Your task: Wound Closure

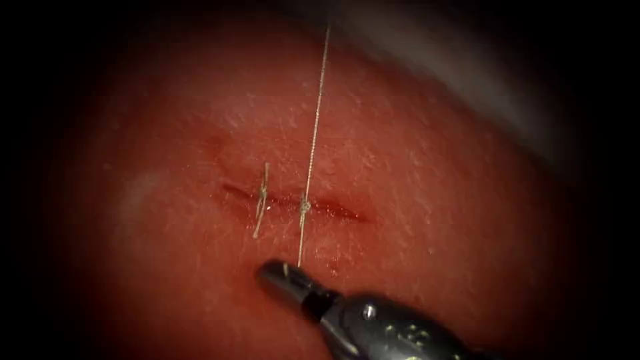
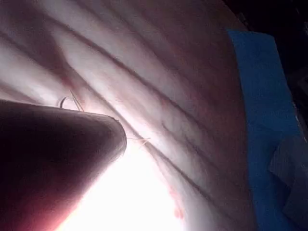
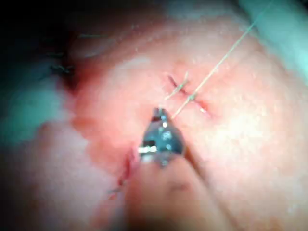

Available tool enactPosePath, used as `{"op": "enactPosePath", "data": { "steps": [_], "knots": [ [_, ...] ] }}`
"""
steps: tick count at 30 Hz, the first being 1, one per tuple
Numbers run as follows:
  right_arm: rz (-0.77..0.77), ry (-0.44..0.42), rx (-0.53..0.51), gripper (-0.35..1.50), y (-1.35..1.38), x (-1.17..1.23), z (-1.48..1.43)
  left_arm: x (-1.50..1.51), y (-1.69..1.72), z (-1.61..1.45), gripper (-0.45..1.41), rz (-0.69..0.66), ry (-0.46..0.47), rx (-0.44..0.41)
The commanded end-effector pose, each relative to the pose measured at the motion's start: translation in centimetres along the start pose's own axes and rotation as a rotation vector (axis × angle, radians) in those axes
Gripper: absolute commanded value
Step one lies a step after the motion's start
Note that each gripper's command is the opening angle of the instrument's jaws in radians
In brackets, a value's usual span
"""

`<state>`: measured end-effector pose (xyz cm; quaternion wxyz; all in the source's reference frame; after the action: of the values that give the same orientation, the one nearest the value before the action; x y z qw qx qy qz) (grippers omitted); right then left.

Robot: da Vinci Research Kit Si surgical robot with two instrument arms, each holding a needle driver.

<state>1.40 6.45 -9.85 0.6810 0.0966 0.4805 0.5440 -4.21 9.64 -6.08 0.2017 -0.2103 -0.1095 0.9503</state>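
Observation:
The tissue carries a short horizontal cut. Across the cut's left part sits a stitch with short cut ends. To its right, a knot lies on the cut. From the knot a taut thread runs up out of the picture, and a short length runs down to my right tool. That tool comes in from the lower right, below the cut, with its jaws shut on this thread. The right tool, the thread and the knot also appear in the right wrist view. My left arm's dark shaft lies over pale tissue.
A blue drape borders the tissue. Red fluid lines the cut's right end. A pale grey edge runs past the tissue at the upper right. Short thread ends stick up beside the left shaft.

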Motion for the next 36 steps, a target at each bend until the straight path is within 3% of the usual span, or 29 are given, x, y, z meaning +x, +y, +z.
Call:
{"op": "enactPosePath", "data": {
  "steps": [1,7,18,22,23,24,26,29,31,36],
  "knots": [
    [-0.001,0.0,0.003,-0.35,-0.03,-0.03,0.06,0.07,-0.03,0.08,-0.35,0.008,-0.002,0.006],
    [-0.001,-0.018,-0.001,-0.35,-0.03,-0.05,0.03,0.31,-0.12,0.26,-0.35,0.046,-0.019,0.049],
    [-0.008,-0.051,0.022,-0.35,-0.17,-0.16,0.02,0.27,-0.1,0.24,-0.35,0.06,-0.055,0.065],
    [-0.001,0.018,0.053,-0.35,-0.18,-0.01,0.02,0.25,-0.1,0.21,-0.35,0.061,-0.054,0.063],
    [0.001,0.024,0.057,0.31,-0.18,0.03,0.01,0.24,-0.1,0.19,-0.35,0.062,-0.053,0.061],
    [0.006,0.025,0.091,0.83,-0.18,0.15,-0.03,0.21,-0.11,0.11,-0.35,0.066,-0.05,0.053],
    [-0.109,0.018,0.13,1.08,-0.14,0.31,-0.15,0.16,-0.14,-0.11,-0.35,0.077,-0.038,0.032],
    [-0.156,-0.006,0.184,1.3,-0.09,0.48,-0.27,0.13,-0.14,-0.37,-0.35,0.067,-0.016,0.021],
    [-0.154,-0.02,0.215,1.3,-0.04,0.59,-0.37,0.12,-0.09,-0.6,-0.35,0.064,-0.005,0.014],
    [-0.138,-0.009,0.166,1.28,0.12,0.78,-0.36,0.11,0.23,-0.83,-0.35,0.054,-0.001,-0.002]
  ]
}}
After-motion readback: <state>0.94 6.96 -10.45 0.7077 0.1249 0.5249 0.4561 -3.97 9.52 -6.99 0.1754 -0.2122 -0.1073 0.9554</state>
